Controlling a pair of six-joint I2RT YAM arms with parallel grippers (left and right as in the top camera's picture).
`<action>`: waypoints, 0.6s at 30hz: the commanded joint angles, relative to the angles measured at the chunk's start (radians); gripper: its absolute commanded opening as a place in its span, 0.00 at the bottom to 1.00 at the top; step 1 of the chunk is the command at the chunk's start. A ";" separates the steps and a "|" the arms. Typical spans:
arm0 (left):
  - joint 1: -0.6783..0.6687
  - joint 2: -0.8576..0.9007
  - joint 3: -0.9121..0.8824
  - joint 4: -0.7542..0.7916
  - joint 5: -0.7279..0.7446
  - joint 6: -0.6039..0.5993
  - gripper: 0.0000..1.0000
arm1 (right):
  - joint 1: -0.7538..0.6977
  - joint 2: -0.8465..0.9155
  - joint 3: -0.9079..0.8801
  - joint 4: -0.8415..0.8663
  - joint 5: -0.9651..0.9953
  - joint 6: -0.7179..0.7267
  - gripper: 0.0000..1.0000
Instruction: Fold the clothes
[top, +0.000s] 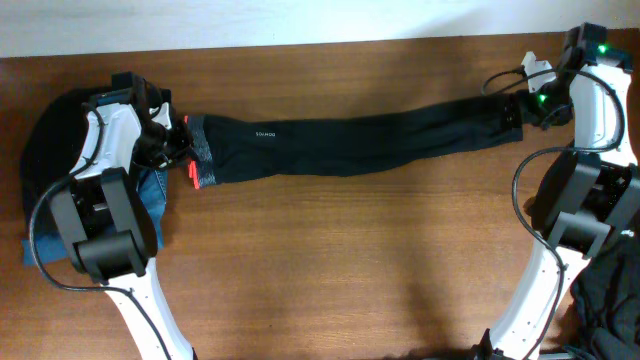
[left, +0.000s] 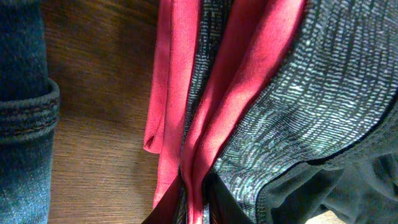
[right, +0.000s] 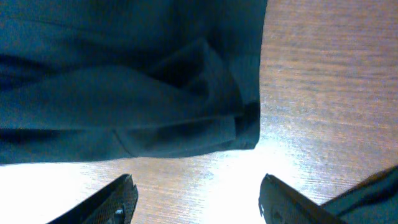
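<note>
The long black leggings (top: 360, 145) lie stretched across the far half of the table, with small white lettering near the waist. The grey-speckled waistband (top: 201, 150) with its coral-red edge is at the left end. My left gripper (top: 178, 152) is shut on the waistband; the left wrist view shows the red edge and speckled band (left: 261, 118) pinched between the fingers (left: 198, 208). My right gripper (top: 528, 108) is open and empty just past the ankle end. In the right wrist view the cuff (right: 239, 121) lies flat on the wood ahead of the fingers (right: 198, 198).
A blue denim garment (top: 150, 195) lies by the left arm, its hem showing in the left wrist view (left: 25, 106). A black garment (top: 50, 140) sits at the far left. Another black garment (top: 610, 300) lies at the lower right beside the right arm's base.
</note>
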 joint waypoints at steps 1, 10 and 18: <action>-0.006 -0.040 0.014 0.003 -0.005 0.013 0.12 | -0.006 -0.003 -0.070 0.031 -0.019 -0.079 0.68; -0.006 -0.040 0.014 0.003 -0.005 0.013 0.13 | -0.005 -0.003 -0.209 0.188 -0.019 -0.041 0.68; -0.006 -0.040 0.014 0.003 -0.005 0.013 0.13 | -0.006 -0.004 -0.196 0.251 0.031 0.047 0.72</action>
